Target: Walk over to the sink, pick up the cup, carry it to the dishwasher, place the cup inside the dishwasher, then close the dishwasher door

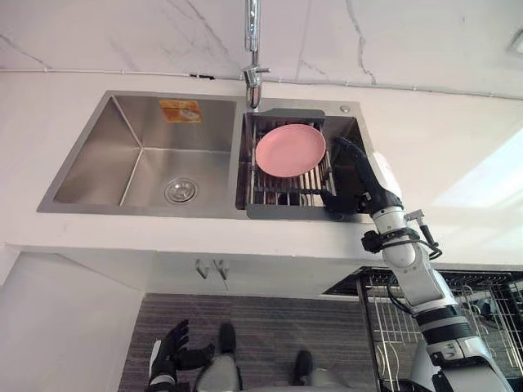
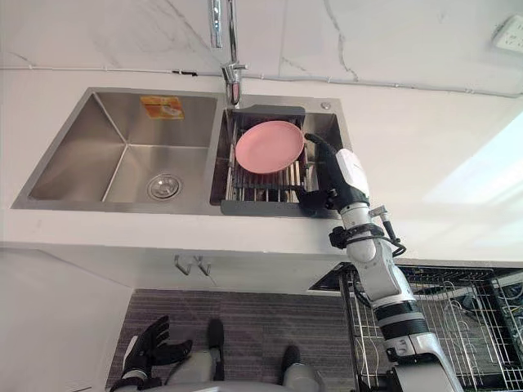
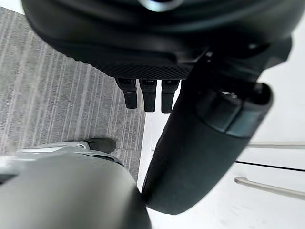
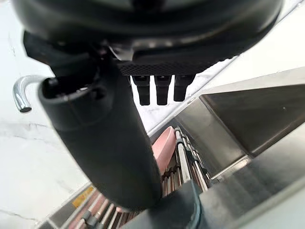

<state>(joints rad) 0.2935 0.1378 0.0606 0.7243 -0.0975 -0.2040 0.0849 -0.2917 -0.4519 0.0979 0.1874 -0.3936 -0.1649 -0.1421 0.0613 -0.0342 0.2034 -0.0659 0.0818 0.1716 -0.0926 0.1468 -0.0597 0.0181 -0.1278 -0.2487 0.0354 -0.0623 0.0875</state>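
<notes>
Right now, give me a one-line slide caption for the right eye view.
Open right hand at the dish rack in the sink, beside a pink plate.

legible text: none | label: one orange-and-yellow sticker [image 1: 181,111] on the back wall of the left basin of the sink [image 1: 90,163], just under the rim, toward that basin's right end | print on it: too small to make out | brand marks, numbers, signs: none readable

Steel double-basin sink [image 1: 98,163]; dishwasher rack [image 2: 467,320] out.
</notes>
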